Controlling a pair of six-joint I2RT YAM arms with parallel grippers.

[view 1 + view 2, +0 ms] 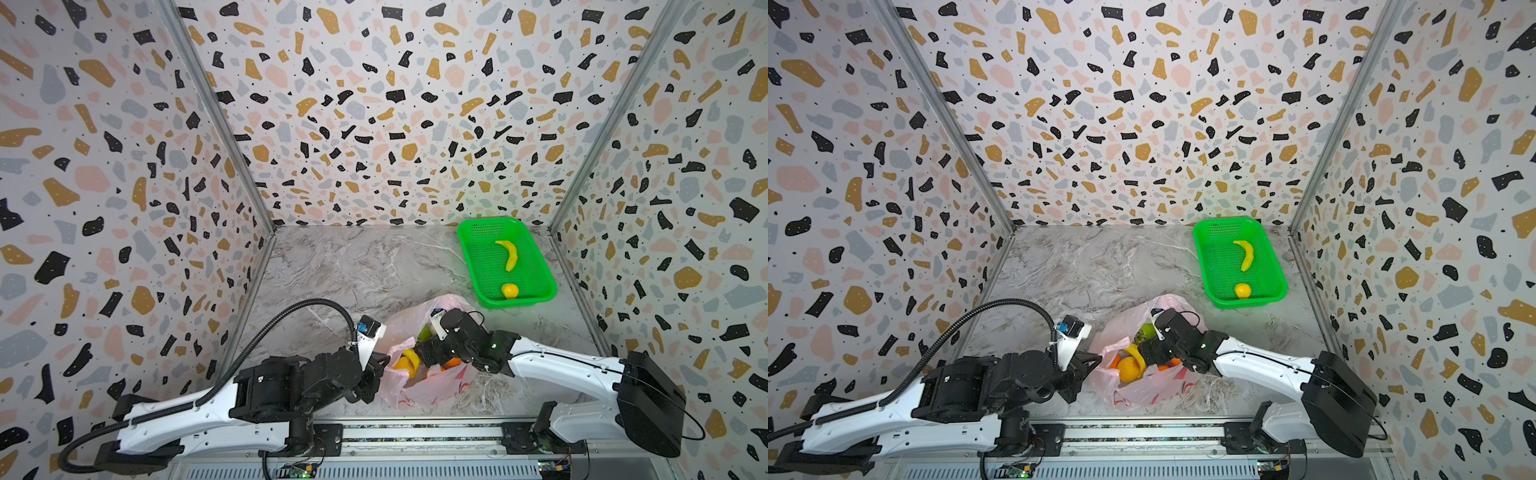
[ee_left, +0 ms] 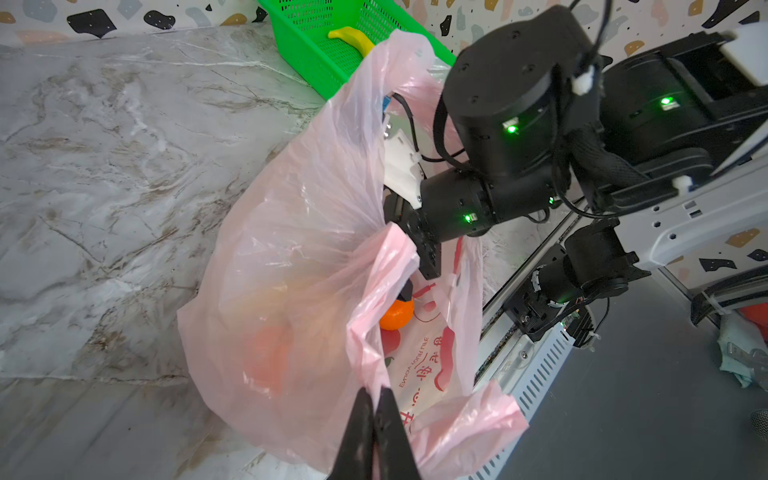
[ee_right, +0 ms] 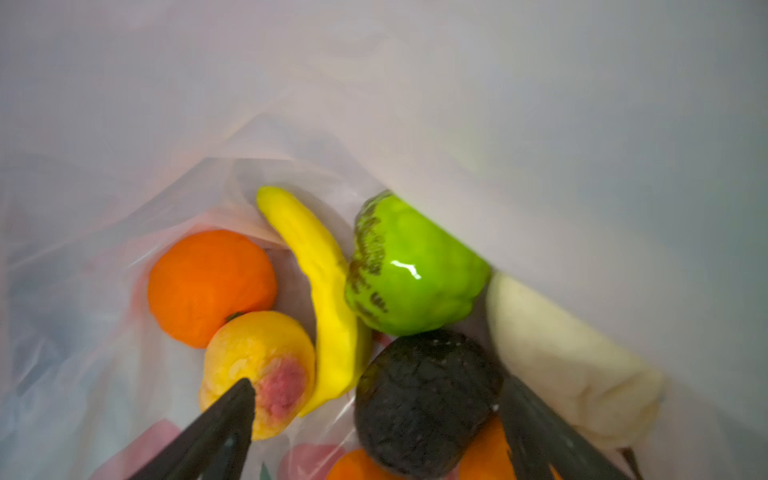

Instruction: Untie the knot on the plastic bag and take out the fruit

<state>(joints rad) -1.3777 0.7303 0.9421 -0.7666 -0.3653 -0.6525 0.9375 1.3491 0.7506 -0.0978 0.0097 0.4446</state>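
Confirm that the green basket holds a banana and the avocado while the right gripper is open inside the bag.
Wrong fruit: beside the banana, the green basket holds a round yellow fruit, as both top views show; the avocado lies in the bag.

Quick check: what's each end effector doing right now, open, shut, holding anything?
Left end effector: shut, pinching the plastic bag edge.
Right end effector: open inside the bag, avocado between its fingers, nothing gripped.
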